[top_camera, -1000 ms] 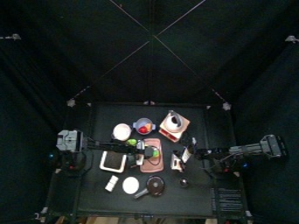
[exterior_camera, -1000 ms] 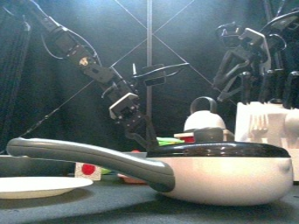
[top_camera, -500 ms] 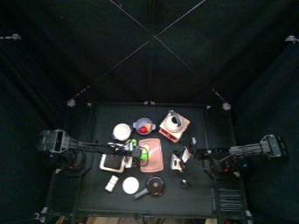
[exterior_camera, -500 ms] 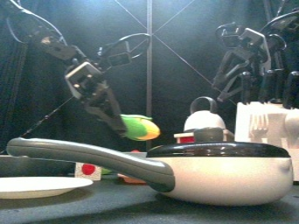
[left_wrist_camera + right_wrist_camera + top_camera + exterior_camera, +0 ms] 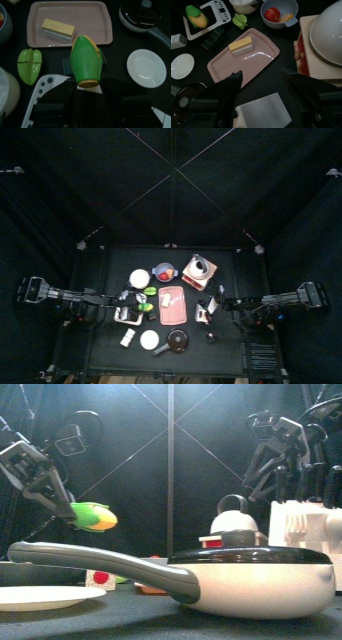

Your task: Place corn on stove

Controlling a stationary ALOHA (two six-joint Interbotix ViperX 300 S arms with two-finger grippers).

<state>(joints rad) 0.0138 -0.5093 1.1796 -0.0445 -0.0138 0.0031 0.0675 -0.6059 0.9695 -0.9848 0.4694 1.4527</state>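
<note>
Left end effector [image 5: 85, 89] is clamped on the corn [image 5: 87, 61], held up in the air over the desk's left side. The stove [image 5: 209, 17] sits below and to the left, so move the corn left, then lower it flat onto the dark centre. Right end effector [image 5: 260, 82] idles wide open near the right edge.

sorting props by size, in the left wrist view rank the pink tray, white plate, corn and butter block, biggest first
1. pink tray
2. corn, though it sits nearest the camera in the left claw, so it may look oversized
3. white plate, close to the corn
4. butter block
</note>
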